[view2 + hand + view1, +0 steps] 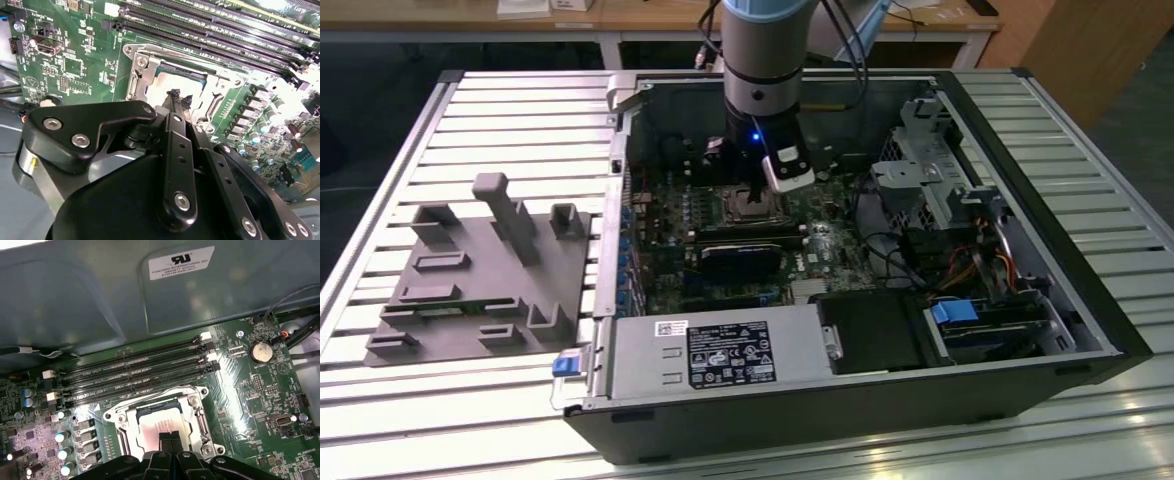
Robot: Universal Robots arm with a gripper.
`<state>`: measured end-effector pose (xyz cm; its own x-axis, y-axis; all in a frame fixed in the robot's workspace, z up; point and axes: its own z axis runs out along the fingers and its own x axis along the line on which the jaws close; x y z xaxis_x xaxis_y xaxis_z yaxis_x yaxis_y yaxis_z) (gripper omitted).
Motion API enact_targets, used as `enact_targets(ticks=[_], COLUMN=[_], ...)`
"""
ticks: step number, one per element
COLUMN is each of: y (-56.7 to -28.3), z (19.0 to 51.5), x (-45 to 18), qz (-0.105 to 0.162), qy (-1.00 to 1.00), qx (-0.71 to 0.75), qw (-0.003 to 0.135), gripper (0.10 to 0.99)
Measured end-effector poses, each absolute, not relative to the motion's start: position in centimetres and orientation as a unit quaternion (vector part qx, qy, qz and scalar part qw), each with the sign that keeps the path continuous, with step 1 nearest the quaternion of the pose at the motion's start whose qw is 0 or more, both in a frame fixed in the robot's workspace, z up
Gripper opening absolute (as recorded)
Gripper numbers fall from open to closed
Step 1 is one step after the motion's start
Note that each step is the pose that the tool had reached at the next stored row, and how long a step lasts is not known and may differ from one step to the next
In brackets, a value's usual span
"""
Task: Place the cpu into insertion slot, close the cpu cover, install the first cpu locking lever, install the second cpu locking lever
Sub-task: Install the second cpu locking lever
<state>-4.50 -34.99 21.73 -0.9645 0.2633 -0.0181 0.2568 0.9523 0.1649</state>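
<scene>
In the first wrist view the cpu [150, 422] lies in the socket, its silver top showing through the square opening of the cpu cover [127, 432]. The cover lies flat over it. My gripper [170, 439] hangs directly over the chip, its two black fingertips [164, 440] pressed together with nothing between them. The second wrist view shows the same shut tips [174, 95] low over the cover [136, 75]. In the exterior view the gripper [758, 195] stands inside the open computer case above the socket [750, 208]. I cannot tell how the locking levers stand.
Memory slots [135, 375] run beside the socket, with the case wall [100, 300] behind them. A drive cage [934, 180] and cables fill the exterior view's right, a power supply [720, 350] the front. A grey fixture tray [480, 270] sits outside the case.
</scene>
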Motion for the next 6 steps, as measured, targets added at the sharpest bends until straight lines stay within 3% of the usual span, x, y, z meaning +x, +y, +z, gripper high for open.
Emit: enact_targets(ticks=[6], y=[-34.99], z=[21.74], x=[-4.51], qz=[0.08], qy=[0.988], qx=[0.132], qw=[0.02], gripper=[0.102])
